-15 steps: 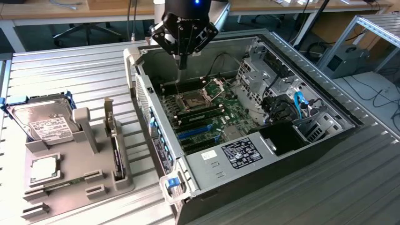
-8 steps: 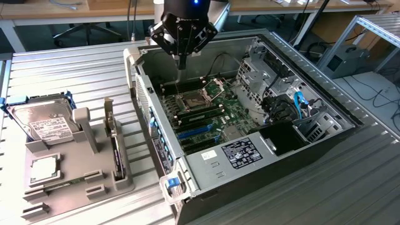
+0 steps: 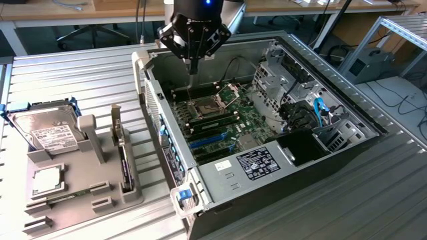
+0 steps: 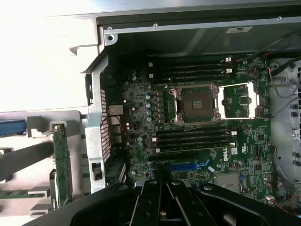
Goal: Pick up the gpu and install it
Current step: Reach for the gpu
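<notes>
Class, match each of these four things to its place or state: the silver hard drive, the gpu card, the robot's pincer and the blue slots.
Things
1. silver metal hard drive with white label
2. thin flat dark gpu card
3. black pincer
4. long blue plastic slots

Places or states
A. on the green motherboard
B. standing on edge in the grey plastic tray
C. shut and empty, over the open metal computer case
D. label facing up, at the exterior view's left edge

Pairs: 1-D, 2-B, 3-C, 4-A
</notes>
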`<action>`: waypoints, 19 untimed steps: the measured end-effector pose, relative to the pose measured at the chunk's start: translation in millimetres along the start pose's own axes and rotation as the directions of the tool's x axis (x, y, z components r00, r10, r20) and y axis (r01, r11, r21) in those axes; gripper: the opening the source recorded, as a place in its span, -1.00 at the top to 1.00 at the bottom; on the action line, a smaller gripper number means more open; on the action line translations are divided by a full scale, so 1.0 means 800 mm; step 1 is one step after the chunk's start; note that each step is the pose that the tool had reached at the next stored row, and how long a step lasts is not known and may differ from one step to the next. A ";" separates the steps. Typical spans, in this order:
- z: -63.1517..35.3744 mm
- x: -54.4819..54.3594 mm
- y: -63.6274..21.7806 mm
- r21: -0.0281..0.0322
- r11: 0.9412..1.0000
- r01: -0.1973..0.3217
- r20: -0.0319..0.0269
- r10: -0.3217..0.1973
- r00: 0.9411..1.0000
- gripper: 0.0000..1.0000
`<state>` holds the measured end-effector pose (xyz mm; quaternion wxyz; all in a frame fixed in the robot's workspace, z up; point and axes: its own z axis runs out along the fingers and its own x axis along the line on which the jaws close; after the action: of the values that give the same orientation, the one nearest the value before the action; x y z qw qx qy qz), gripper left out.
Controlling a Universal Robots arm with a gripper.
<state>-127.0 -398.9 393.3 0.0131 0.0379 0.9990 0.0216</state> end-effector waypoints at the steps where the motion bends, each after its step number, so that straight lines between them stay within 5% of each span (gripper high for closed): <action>1: 0.000 0.000 0.000 0.000 1.000 0.000 0.000 0.000 1.000 0.79; 19: 0.000 0.008 -0.001 0.000 1.000 0.000 0.000 0.000 1.000 0.79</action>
<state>-133.4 -398.9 393.3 0.0131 0.0379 0.9990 0.0216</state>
